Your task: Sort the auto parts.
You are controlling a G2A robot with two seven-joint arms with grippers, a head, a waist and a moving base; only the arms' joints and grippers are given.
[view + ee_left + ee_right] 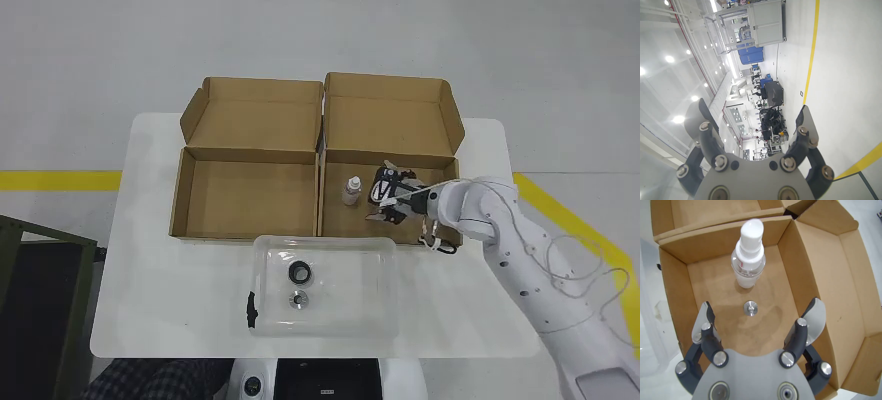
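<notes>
My right gripper [377, 197] hangs open above the right cardboard box [440, 160], nothing between its fingers. Under the right gripper [761, 310], a small round metal part [750, 310] lies on the box floor. Just past it a white spray bottle [749, 262] stands upright, the same bottle [352, 190] sitting near the box's left wall. The clear plastic tray [375, 300] at the table's front holds a black ring [300, 271] and a small metal part [298, 299]. My left gripper [753, 113] is open, held in the air away from the table, holding nothing.
The left cardboard box [200, 195] stands open beside the right one, both lids folded back. A small black piece [251, 310] sits at the tray's left edge. Bare white table [150, 290] lies to the left of the tray.
</notes>
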